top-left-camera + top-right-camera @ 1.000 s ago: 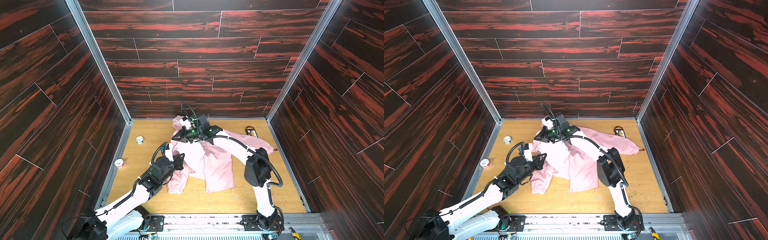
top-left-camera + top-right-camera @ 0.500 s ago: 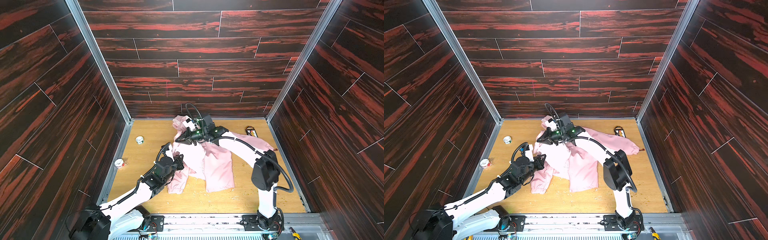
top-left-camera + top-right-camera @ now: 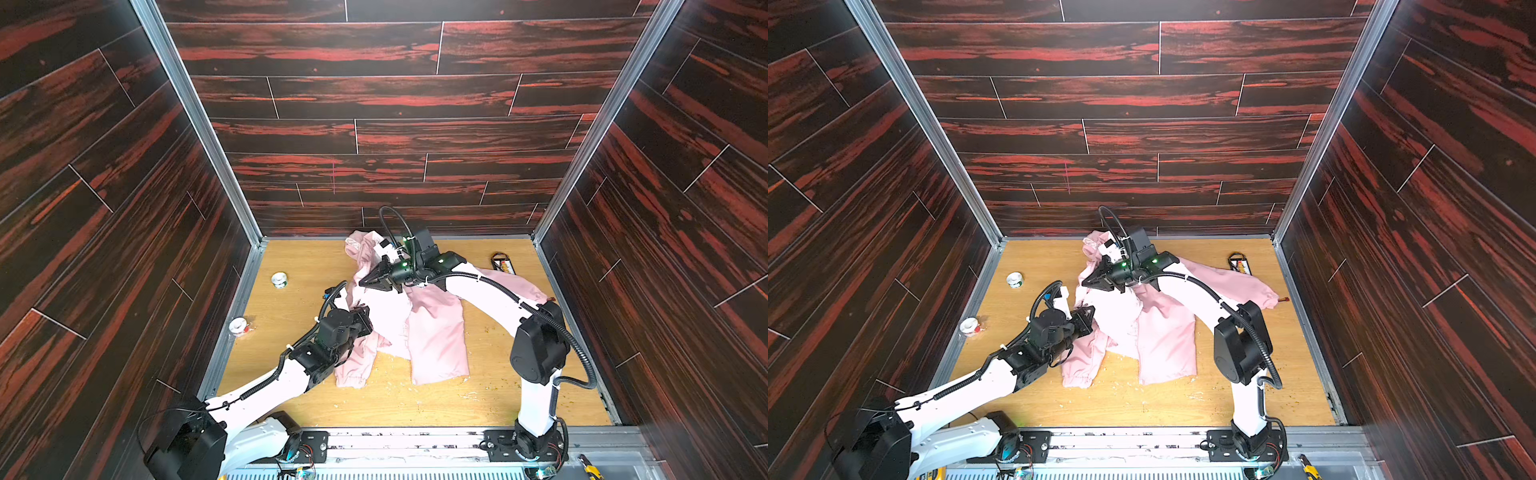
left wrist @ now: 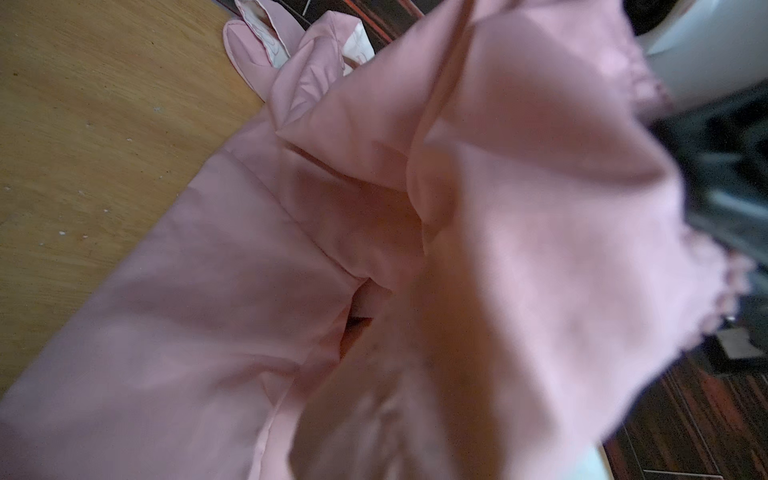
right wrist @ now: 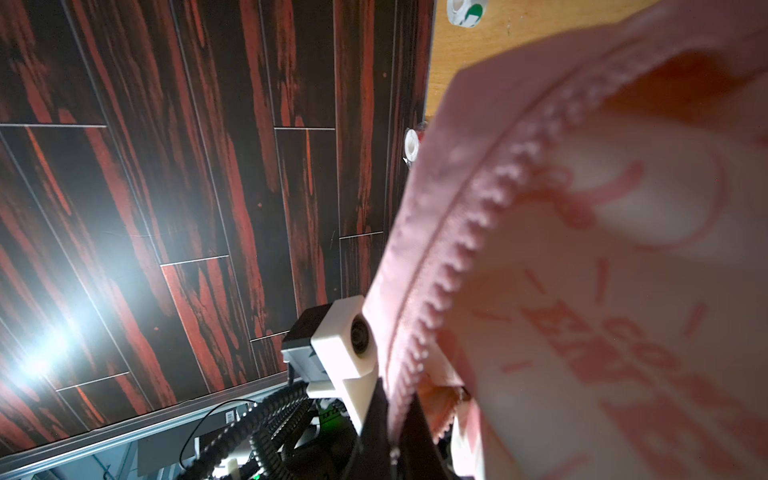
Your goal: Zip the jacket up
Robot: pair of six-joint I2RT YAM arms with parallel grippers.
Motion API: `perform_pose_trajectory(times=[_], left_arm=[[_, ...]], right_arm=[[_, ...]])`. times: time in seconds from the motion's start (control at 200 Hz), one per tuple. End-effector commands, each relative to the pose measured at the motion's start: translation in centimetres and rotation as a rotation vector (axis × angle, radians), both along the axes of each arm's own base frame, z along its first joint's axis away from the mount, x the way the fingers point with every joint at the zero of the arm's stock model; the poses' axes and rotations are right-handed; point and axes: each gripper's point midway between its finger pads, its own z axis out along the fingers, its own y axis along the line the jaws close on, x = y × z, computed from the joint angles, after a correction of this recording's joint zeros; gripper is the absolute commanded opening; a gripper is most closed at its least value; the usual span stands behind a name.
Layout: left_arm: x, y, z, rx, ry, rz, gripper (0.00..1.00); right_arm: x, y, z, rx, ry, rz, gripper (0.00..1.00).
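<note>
One jacket [image 3: 432, 332], long axis front-to-back, hood [image 3: 365, 245] twd rear wall [image 3: 374, 137]

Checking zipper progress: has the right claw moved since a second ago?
Yes: the right claw, shut on the pale pink hooded jacket, shifted slightly rightward, away from the white tape roll.

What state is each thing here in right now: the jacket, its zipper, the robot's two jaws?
jacket, rumpled on the table, front open.
zipper, undone, one row of teeth on its own.
left gripper, jaws shut on the jacket.
right gripper, jaws shut on the jacket's zipper edge.
</note>
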Motion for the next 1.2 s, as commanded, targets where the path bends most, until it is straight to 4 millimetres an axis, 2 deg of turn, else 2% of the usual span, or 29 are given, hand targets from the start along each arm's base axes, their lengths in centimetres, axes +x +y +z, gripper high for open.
perform_pose_trajectory(times=[0.0, 0.135, 0.286, 0.521, 0.581, 0.651, 0.822, 1.092, 1.192], left_arm=[[-3.9, 6.2, -9.7, 0.257, 0.292, 0.133, 0.0], [-4.3, 4.7, -9.4, 0.237, 0.278, 0.05, 0.0], [-4.5, 1.9, -8.1, 0.221, 0.237, -0.054, 0.0], [-3.2, -0.9, -5.0, 0.186, 0.15, -0.114, 0.0], [-3.0, -1.4, -5.0, 0.196, 0.151, -0.128, 0.0], [-3.0, -2.0, -5.9, 0.209, 0.174, -0.149, 0.0], [-3.0, -3.0, -7.6, 0.202, 0.207, -0.161, 0.0], [-2.5, -3.5, -5.9, 0.179, 0.152, -0.163, 0.0], [-2.6, -3.1, -5.9, 0.191, 0.153, -0.154, 0.0]], right_arm=[[6.4, -6.0, 8.8, 0.036, -0.346, -0.201, 0.0], [7.4, -5.8, 8.9, 0.067, -0.406, -0.204, 0.0], [7.4, -3.5, 9.6, 0.231, -0.363, -0.16, 0.0], [6.6, -0.2, 8.4, 0.346, -0.246, -0.156, 0.0], [6.8, -0.1, 8.2, 0.365, -0.224, -0.166, 0.0], [7.2, 0.1, 8.4, 0.394, -0.199, -0.178, 0.0], [7.7, 1.0, 8.8, 0.434, -0.135, -0.203, 0.0], [8.1, 2.4, 7.7, 0.473, -0.06, -0.235, 0.0], [8.5, 2.6, 8.4, 0.547, -0.024, -0.24, 0.0]])
